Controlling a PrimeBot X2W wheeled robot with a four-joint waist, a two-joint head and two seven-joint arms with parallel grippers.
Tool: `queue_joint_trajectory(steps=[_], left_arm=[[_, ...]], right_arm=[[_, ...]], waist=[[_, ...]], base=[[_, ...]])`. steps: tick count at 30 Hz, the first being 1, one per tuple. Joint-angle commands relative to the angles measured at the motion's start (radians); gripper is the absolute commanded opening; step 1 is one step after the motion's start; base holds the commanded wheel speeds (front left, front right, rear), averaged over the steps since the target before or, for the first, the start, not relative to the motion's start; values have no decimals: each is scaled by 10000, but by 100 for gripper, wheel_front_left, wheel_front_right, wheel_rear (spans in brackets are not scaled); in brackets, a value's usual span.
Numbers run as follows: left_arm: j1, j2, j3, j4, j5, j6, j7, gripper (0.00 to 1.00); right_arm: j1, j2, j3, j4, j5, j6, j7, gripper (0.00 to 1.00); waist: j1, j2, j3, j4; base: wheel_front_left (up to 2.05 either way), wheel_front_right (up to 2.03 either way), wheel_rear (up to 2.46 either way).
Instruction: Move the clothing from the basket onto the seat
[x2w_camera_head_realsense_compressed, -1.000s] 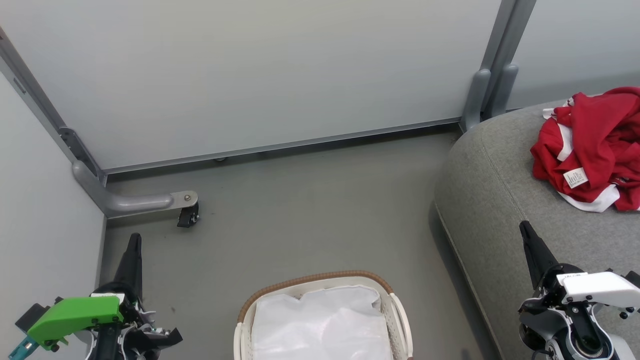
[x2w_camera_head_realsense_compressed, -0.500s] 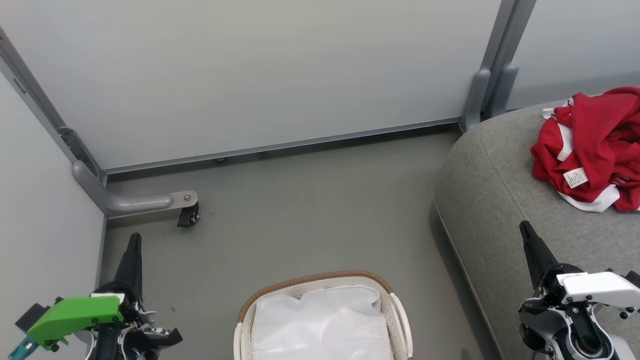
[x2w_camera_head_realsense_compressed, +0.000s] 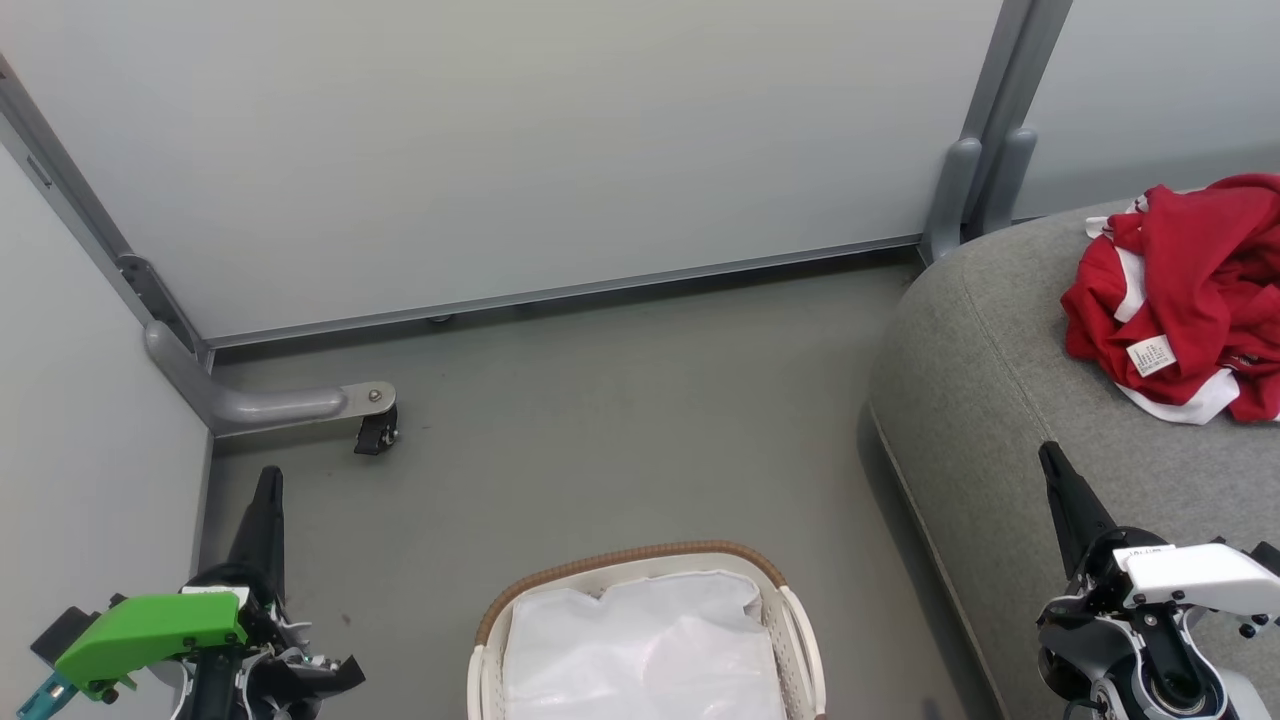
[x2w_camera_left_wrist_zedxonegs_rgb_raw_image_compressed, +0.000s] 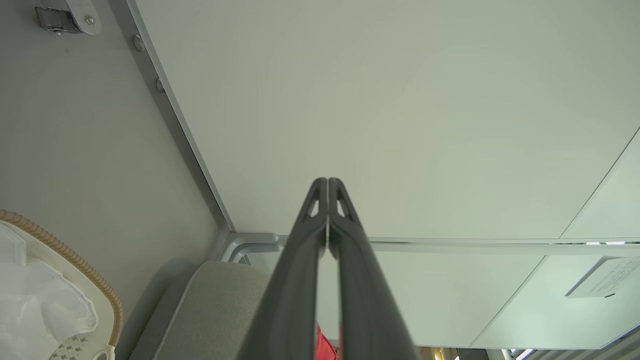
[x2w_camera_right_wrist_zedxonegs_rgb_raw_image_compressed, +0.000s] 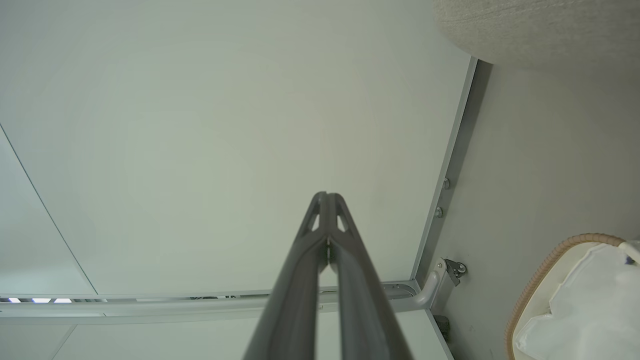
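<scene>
The clothing is lying heaped on the seat at two o'clock; the basket is sitting at six. The left fingers and right fingers are resting closed, gripping nothing.

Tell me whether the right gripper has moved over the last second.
No. The right gripper sits at the same spot over the grey seat as before, fingers shut.

A: What stands around the basket?
B: The seat bulks just right of it. A panel wall closes the far side, its castor foot beyond-left.
A: Room to pass?
B: Open floor between basket and wall.
</scene>
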Motion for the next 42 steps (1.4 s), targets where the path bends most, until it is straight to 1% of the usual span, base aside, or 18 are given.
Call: queue_joint_trajectory(steps=[1,42], left_arm=[[-104,47,21,-16,-33,-58,32,0],[-103,48,19,-16,-35,-59,31,0]], right_arm=[[102,-55,-17,-41,31,0,27,0],[102,-56,-16,-41,32,0,25,0]], waist=[[0,0,0,0],[0,0,0,0]], base=[[0,0,0],[0,0,0]])
